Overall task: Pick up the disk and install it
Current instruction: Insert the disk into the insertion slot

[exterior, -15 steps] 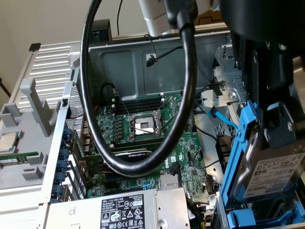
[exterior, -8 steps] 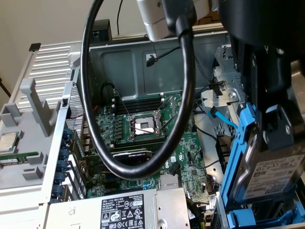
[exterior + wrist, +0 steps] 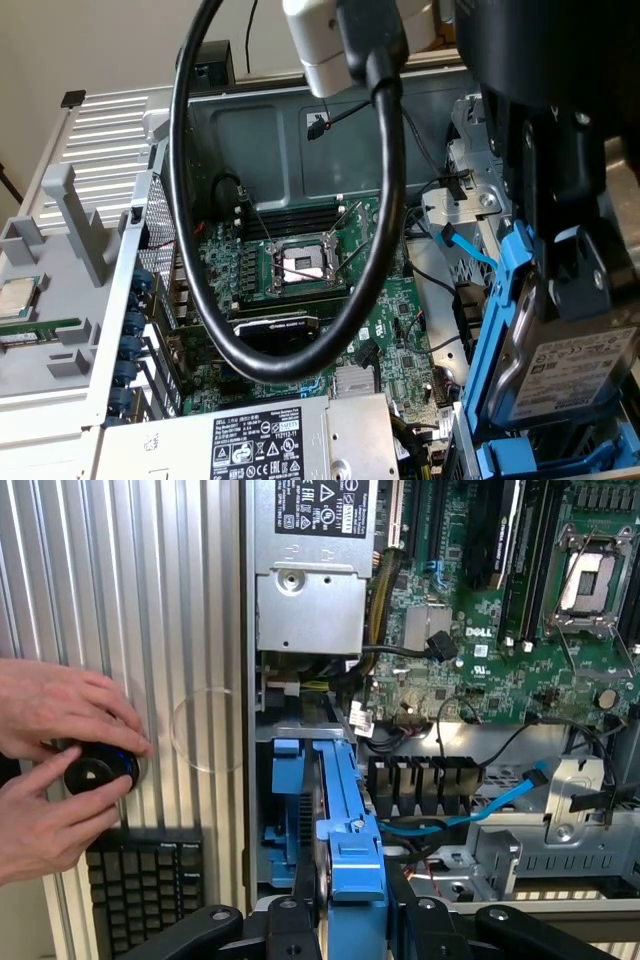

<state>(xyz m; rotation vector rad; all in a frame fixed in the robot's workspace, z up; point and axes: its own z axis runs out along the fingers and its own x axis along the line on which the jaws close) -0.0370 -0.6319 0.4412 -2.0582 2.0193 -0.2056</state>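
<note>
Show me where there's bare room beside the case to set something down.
The ribbed metal panel is bare between the person's hands, the keyboard and the case wall. Inside the case it is crowded: cables cross the drive bay beside the disk in the gripper.

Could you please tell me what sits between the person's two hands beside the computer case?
A round black knob on the ribbed silver panel; one hand and the other hand both touch it, in the wrist view.

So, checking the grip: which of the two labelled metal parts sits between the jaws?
The disk in its blue carrier, at the exterior view's right; the grey power-supply box sits apart.
</note>
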